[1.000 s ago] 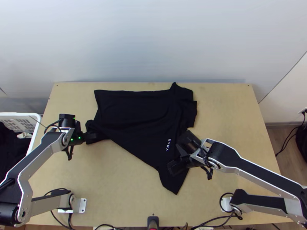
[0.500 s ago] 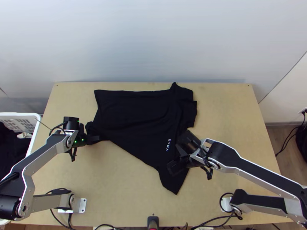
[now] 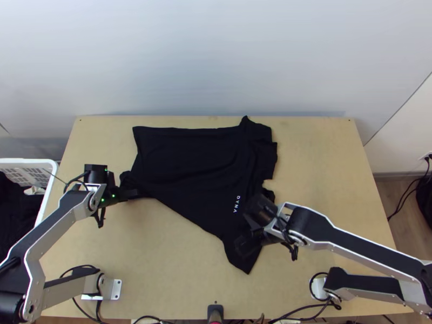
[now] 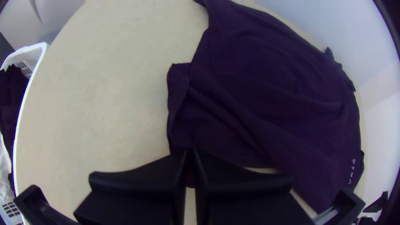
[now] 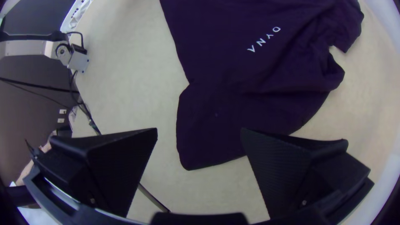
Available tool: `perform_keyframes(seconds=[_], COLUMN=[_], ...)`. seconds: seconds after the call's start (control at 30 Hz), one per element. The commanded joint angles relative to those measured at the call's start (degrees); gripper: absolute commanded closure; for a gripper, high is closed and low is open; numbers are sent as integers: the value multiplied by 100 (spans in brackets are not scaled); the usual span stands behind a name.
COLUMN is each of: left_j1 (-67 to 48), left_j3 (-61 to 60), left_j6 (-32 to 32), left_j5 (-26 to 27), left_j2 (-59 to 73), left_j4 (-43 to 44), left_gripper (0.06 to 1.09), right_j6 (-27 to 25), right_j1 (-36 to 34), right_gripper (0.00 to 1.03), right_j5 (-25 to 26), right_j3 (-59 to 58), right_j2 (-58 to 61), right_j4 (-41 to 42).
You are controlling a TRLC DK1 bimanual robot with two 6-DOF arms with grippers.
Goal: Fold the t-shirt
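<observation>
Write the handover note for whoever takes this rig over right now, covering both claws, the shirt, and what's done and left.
Left claw: fingers together at the shirt's left end; whether cloth is pinched, I cannot tell.
Right claw: open, above the shirt's near corner.
Shirt: spread on the table, skewed and rumpled, bunched along its right side.
Basket: off the table's left side, dark cloth inside.
Done: shirt laid out roughly; no neat fold visible.
Left: probably straighten it, then fold.

Table [image 3: 324, 162], one, supporting: T-shirt [image 3: 189, 156], one. Hanging over it: left gripper [image 3: 132, 194], right gripper [image 3: 244, 244], totalling two; arms [image 3: 351, 238], two. Standing beside it: white basket [image 3: 32, 160], one.
</observation>
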Motion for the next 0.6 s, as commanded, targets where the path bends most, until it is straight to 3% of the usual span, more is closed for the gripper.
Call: perform_keyframes(seconds=[0.0, 0.23, 0.57], left_j1=[16, 25, 42], left_j3=[262, 447, 473], left_j6=[-56, -109, -153], left_j5=[16, 16, 16], left_j2=[-373, -443, -557], left_j4=[-317, -492, -563], left_gripper=[105, 105, 105], right_j6=[-107, -230, -168], right_j1=[433, 898, 898], right_gripper=[10, 10, 10], right_j5=[1, 133, 546], right_j3=[-65, -56, -127], right_j2=[178, 688, 1418], right_j4=[21, 311, 926])
